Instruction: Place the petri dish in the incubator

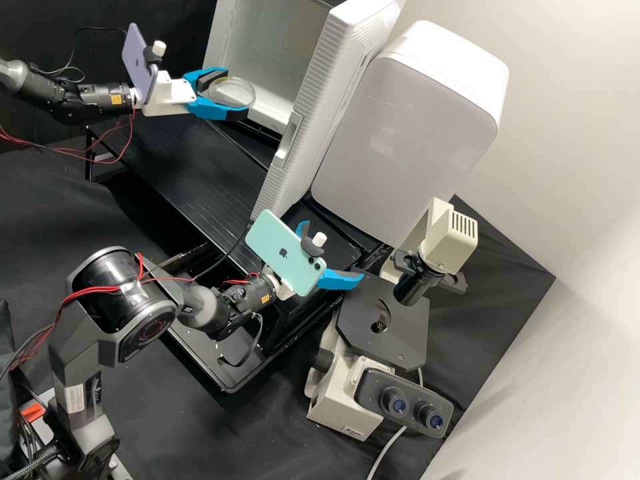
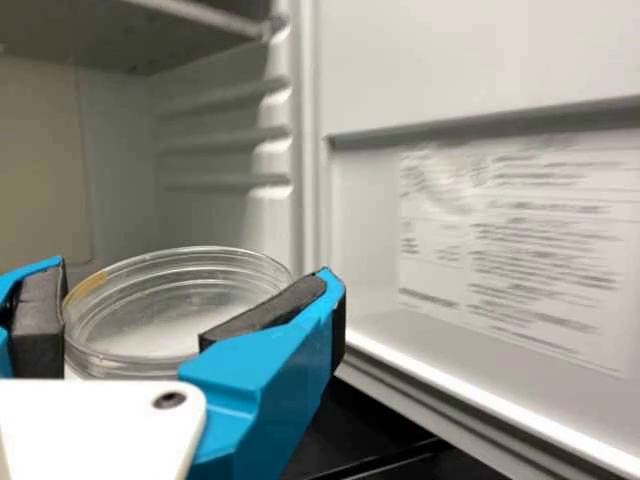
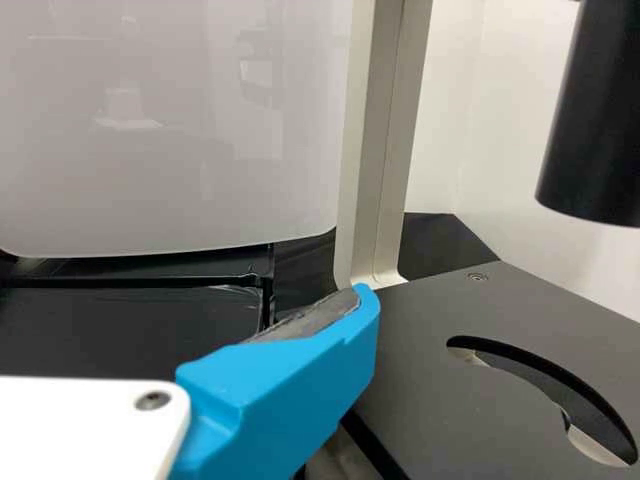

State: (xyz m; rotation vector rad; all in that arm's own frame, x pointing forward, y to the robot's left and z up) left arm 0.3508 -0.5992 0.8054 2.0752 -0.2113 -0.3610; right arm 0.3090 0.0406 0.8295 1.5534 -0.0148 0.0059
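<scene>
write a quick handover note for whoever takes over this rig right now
Left gripper: shut on the petri dish, held level at the open front of the incubator.
Right gripper: beside the microscope stage, apart from the dish.
Done: the incubator door is open and the dish is picked up and brought to the opening.
Left: carry the dish inside, set it on a shelf, release, and pull the arm out.

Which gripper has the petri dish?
The left gripper, at the open incubator, shut on the petri dish; the right gripper, by the microscope, is open and empty.
</scene>
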